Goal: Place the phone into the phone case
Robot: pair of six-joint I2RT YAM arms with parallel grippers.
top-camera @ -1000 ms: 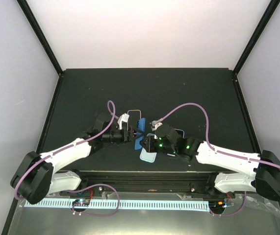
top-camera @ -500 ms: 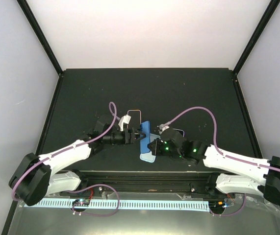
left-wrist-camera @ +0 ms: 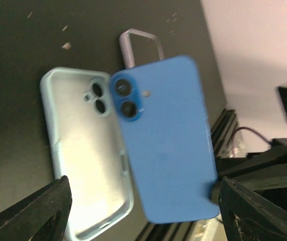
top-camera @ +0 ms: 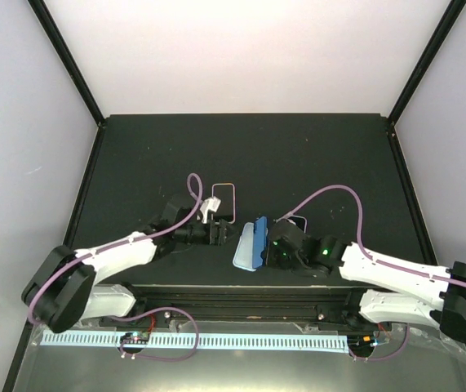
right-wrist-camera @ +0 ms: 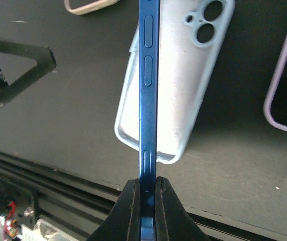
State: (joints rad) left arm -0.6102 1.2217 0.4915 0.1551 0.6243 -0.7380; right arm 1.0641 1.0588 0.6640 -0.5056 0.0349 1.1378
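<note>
The right tool (right-wrist-camera: 146, 190) is clamped on the bottom end of the slim blue smartphone (right-wrist-camera: 147, 75) and holds it on its long edge. The phone stands over one side of the pale blue translucent phone case (right-wrist-camera: 188, 85), which lies open side up on the black desk (top-camera: 298, 155). Whether the phone's edge touches the case cannot be told. The left tool (top-camera: 221, 233) sits just beside them with its jaws spread wide, gripping nothing.

The pinch covers only one end, so the phone could likely pivot or slip as it is tipped flat. It may then land across the case's rim rather than inside. Nothing pins the case, so a push could slide it towards the lilac-edged phone lying nearby. The camera cut-out could also end up misaligned.
</note>
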